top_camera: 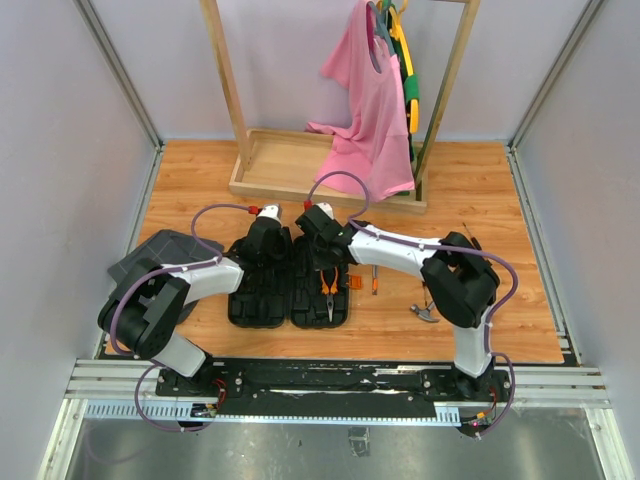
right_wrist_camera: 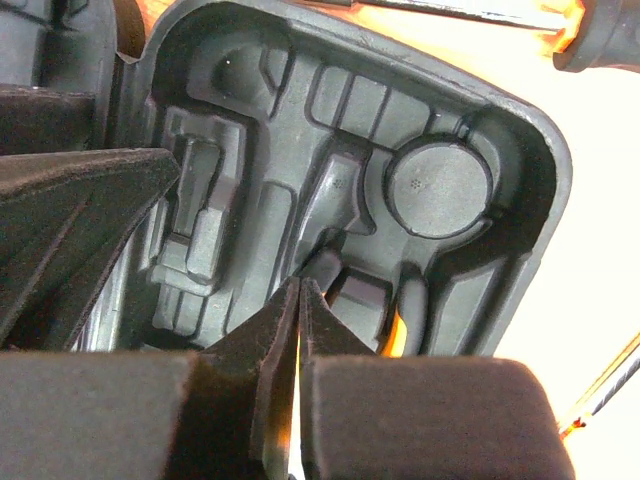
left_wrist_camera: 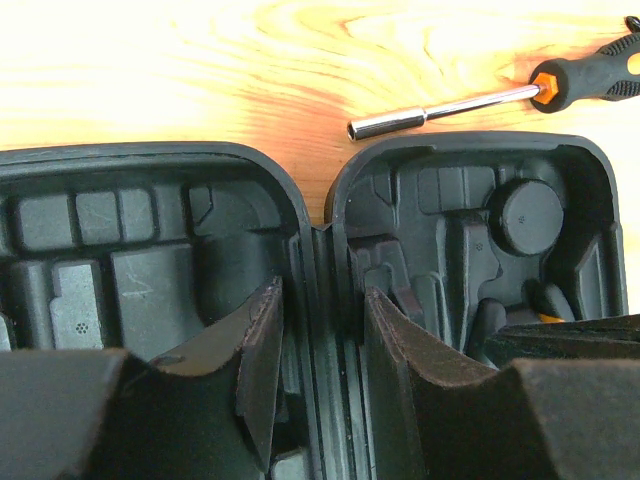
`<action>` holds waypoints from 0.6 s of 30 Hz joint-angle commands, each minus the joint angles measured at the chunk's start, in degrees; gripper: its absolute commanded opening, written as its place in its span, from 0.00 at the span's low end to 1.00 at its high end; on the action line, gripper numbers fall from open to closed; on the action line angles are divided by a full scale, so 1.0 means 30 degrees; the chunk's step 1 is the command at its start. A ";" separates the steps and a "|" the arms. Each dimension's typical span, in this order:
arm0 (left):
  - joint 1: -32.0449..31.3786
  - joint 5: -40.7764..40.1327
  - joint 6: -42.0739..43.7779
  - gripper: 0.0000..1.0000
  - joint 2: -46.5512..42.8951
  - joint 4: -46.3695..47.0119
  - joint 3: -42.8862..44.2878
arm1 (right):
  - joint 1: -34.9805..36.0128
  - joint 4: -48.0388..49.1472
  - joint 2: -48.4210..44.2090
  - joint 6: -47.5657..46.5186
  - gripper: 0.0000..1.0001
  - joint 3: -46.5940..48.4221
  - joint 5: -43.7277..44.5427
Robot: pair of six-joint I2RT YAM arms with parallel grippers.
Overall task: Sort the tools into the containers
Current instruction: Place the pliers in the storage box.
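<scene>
The black tool case (top_camera: 262, 300) lies open and flat on the wooden table (top_camera: 480, 190), just in front of the two arms, with its two halves side by side. Only a little of the job looks done. One tool, the pliers (top_camera: 328, 287), lies in the right half of the case. The slots in the left half that can be seen hold no tools. More tools are out on the table. A small screwdriver (top_camera: 373, 281) lies just to the right of the case. The hammer (top_camera: 426, 313) lies farther right and nearer. A long screwdriver (left_wrist_camera: 470, 100) lies just past the far edge of the case. All of these need to go in. The left gripper (left_wrist_camera: 320, 345) is partly open and holds no tool. Its fingers (left_wrist_camera: 262, 340) sit on each side of the middle ridge where the two halves meet, and I cannot tell if they squeeze it. The right gripper (right_wrist_camera: 300, 315) is closed tight with nothing in it, over the far end of the right half.
</scene>
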 commanded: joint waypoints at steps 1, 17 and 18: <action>0.0052 -0.0429 0.0371 0.34 0.0725 -0.1315 -0.0156 | 0.0123 -0.2498 0.1149 -0.0643 0.06 -0.1958 -0.0607; 0.0052 -0.0300 0.0430 0.34 0.0490 -0.1165 -0.0269 | 0.0097 0.0275 -0.6640 -0.1309 0.34 -0.4805 0.2936; 0.0052 -0.0221 0.0452 0.34 0.0477 -0.1142 -0.0289 | 0.0068 0.0291 -0.7130 -0.1215 0.35 -0.5257 0.3407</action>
